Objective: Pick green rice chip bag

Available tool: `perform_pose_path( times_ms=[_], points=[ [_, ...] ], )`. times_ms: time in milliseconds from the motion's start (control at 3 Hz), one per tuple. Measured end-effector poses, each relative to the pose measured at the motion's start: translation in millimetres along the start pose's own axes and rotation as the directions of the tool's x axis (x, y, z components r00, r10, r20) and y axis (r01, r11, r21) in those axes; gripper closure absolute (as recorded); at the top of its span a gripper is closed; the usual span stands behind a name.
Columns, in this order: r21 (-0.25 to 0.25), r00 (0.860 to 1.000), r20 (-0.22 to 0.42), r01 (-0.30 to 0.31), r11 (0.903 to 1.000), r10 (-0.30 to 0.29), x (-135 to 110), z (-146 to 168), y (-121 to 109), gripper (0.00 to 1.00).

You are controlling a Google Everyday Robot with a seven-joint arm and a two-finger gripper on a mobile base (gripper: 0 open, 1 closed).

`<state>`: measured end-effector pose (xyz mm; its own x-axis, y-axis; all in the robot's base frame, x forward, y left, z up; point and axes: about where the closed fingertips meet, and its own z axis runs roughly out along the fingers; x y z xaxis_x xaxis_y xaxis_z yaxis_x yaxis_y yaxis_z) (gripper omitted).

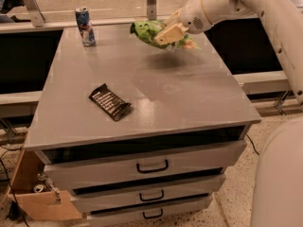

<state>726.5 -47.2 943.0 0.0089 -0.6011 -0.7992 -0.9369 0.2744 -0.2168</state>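
Nearest the camera, the drawer handles [151,166] of the cabinet sit below the surface [189,103] and play no part in the task. On the front-left area of the surface lies a dark striped wrapper [110,101], well apart from the work zone. Toward the far right, the tool [166,34] is clenched on the green rice chip bag [146,30], which hangs clear of the surface with its shadow beneath. Risk: the grip appears to take the crinkly pouch around its middle, but under a fast move the film may slide out and the bag drop. At the far-left corner a blue-white can [84,26] stands upright, apart from the bag. Judged from here, nothing obstructs a lift.
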Motion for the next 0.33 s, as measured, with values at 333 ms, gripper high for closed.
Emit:
perform_pose_path(
  times_ms=[333],
  points=[
    [-0.022, 0.998, 0.05, 0.036, 0.9991, -0.035, -28.5, -18.8, 19.1, 1.0]
  ],
)
